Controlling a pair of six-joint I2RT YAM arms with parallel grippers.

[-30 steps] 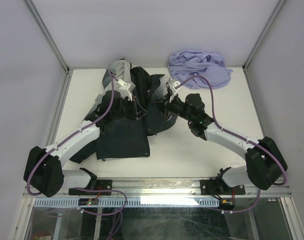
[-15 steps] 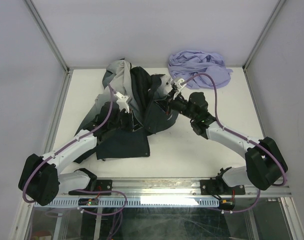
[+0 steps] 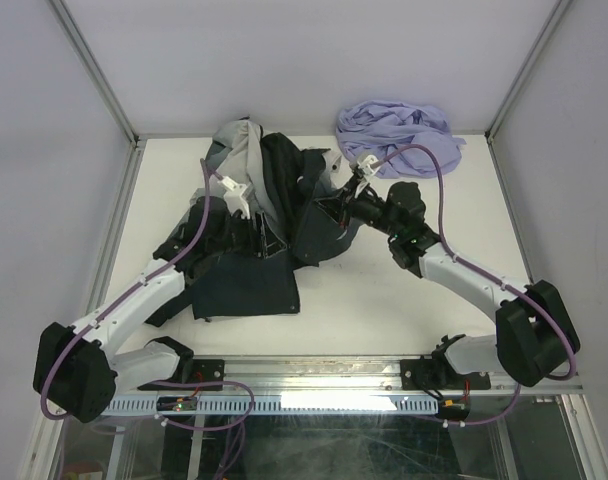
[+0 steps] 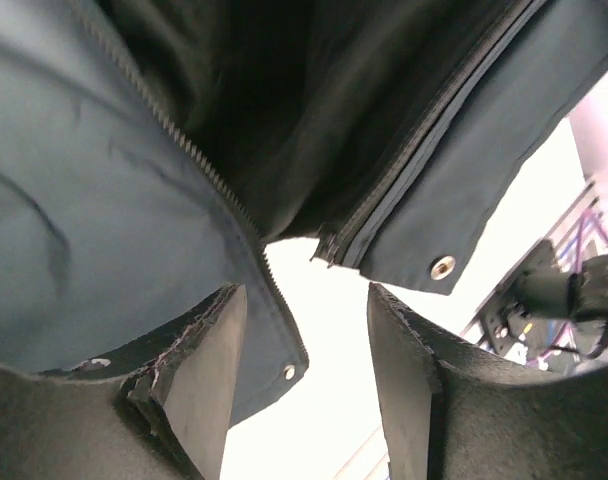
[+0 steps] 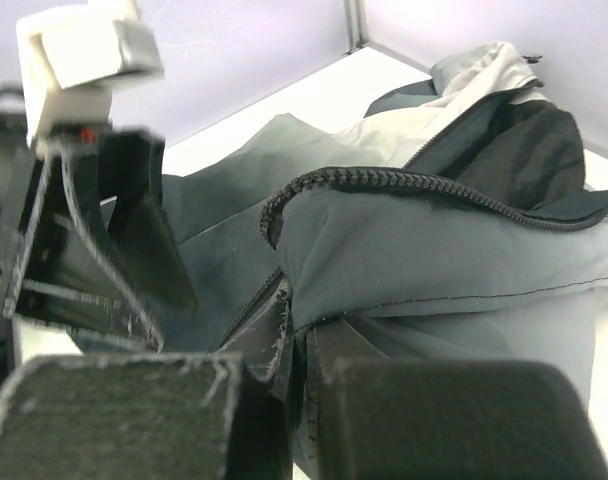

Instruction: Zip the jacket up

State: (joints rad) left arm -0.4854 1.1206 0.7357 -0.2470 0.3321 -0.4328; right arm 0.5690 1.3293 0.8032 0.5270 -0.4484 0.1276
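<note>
**Jacket lying open, right jaws pinching its edge**

The jacket (image 3: pixel 254 285) is lying crumpled on the counter (image 3: pixel 384 290), left of the middle and reaching toward the back, with its front open. The two rows of the zipper (image 4: pixel 189 150) are standing apart. The left gripper (image 4: pixel 304 305) is hovering just above the zipper's lower ends, its jaws spread wide. The right gripper (image 5: pixel 302 335) is pinching a fold of the jacket beside the zipper teeth, jaws nearly together on the cloth. A purple cloth (image 3: pixel 399 135) is lying at the back right, apart from the jacket.
</note>
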